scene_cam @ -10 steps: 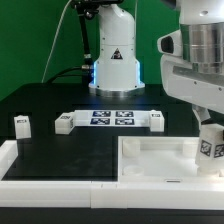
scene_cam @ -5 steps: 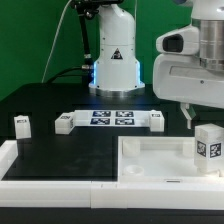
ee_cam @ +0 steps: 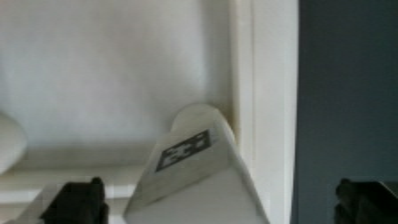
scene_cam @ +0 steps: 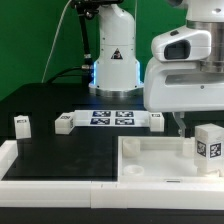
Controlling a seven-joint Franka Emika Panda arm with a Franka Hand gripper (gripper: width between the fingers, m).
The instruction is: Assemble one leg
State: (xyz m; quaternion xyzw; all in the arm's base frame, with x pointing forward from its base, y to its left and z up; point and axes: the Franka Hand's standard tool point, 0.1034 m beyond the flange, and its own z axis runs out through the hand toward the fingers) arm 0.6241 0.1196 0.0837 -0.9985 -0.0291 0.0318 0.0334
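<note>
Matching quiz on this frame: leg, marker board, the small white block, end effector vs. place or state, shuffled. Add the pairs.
Things:
1. leg
2. marker board
3. small white block
4. end effector

Place or state:
A. flat at the middle of the table, in front of the robot base
B. open, fingers spread wide
C. upright on the tray, exterior view's right
D. on the black table, exterior view's far left

Pairs: 1-C, 2-A, 3-D, 4-B

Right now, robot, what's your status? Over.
Jaws open, empty. Leg standing in the tray, by its wall. Nothing blocking it.
</note>
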